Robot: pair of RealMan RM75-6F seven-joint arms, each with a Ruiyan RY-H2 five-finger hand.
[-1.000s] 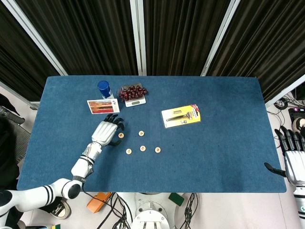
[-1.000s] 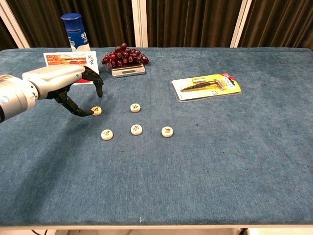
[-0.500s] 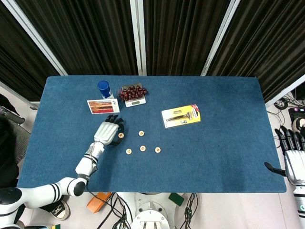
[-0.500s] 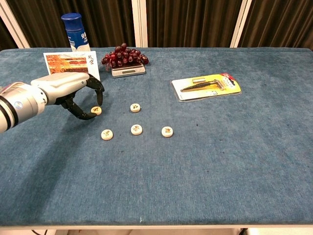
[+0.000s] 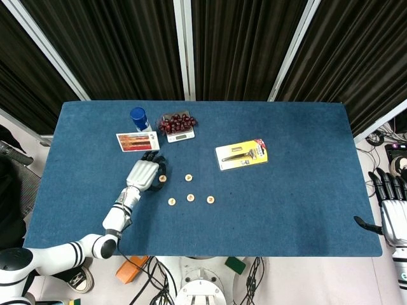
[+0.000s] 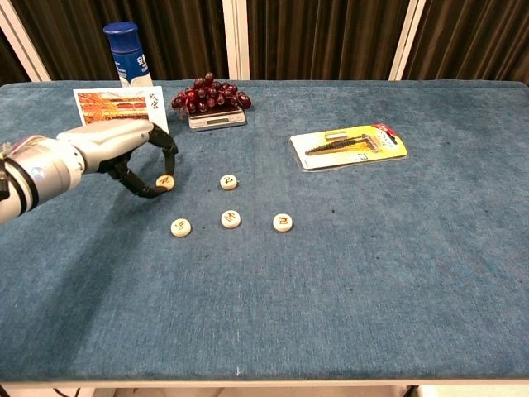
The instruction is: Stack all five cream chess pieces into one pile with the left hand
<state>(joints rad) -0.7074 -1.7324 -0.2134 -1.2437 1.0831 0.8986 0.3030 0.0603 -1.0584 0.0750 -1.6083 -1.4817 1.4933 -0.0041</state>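
Five cream chess pieces lie flat and unstacked on the blue table point(image 6: 397, 273), all apart from one another. Taking the middle piece point(image 6: 231, 218) as landmark: one piece point(image 6: 229, 181) lies just behind it, another point(image 6: 283, 222) to its right, another point(image 6: 180, 227) to its left, and the fifth piece point(image 6: 164, 181) behind and to its left, nearest the robot's left hand point(image 6: 136, 157).

The step in hand looks to be the first pick-up: no pile has been begun. The left hand is curled over that fifth piece, its dark fingertips point(image 6: 149, 192) arched down around the far side and the thumb side close on the other. Contact seems likely, and the piece may be just off the cloth in the chest view, but neither view settles whether it is pinched or only bracketed (the fingers hide the gap). The next move probably calls for a firm pinch on the rim, a lift, and a carry toward the middle piece, set down squarely so the discs do not slide.

Further out, the right hand point(image 5: 393, 213) hangs beyond the table's right edge, fingers spread and holding nothing. Behind the landmark, well apart, sit grapes on a small scale point(image 6: 213, 98), a blue bottle point(image 6: 128, 51), a picture card point(image 6: 111, 106) and a packaged tool point(image 6: 351, 145).
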